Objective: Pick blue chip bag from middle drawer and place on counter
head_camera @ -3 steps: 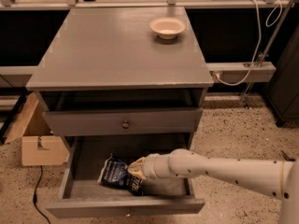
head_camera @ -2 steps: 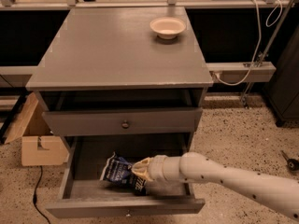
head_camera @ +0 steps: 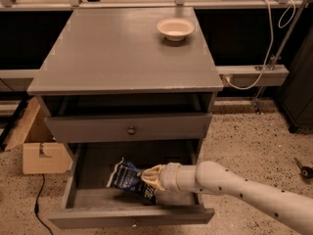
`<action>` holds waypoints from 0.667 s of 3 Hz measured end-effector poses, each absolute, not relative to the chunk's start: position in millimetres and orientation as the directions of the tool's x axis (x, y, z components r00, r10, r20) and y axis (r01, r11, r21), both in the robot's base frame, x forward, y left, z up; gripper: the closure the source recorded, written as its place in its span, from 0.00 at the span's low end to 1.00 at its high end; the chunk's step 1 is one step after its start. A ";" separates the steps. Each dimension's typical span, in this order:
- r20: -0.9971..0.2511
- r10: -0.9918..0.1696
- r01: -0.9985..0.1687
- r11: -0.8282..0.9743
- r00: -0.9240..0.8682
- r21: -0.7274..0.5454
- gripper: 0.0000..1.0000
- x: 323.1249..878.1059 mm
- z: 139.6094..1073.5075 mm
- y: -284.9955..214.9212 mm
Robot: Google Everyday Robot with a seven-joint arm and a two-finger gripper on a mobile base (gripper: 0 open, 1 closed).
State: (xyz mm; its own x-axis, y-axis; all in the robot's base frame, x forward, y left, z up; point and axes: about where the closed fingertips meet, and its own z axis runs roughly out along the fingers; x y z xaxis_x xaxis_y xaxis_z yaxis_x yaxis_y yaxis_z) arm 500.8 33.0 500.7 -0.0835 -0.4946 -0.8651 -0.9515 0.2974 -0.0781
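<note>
1. The counter fills the upper part of the view, a flat grey top with only a white bowl on it, near the back right corner.
2. Below it the upper drawer front sits partly open, and under that the middle drawer is pulled out wide, its grey floor showing.
3. My arm comes in from the lower right, low over the speckled floor. It runs nearly level and leans down a little towards the left, reaching across the drawer's right side so the wrist is inside the box.
4. A cardboard box sits on the floor to the cabinet's left, well apart from me.
5. The blue chip bag is inside the middle drawer, about centre and towards the front. It is crinkled and tilted, with its left end higher.
6. My gripper is right at the bag's right edge, pale fingers drawn close together. From this angle it looks like they are pinched onto the foil, with bag and fingertips overlapping.
</note>
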 end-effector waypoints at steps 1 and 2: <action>-0.882 -0.472 -0.952 0.269 0.004 -0.148 1.00 502.3 541.9 29.6; -0.877 -0.453 -0.930 0.231 0.158 -0.286 1.00 495.0 622.8 15.9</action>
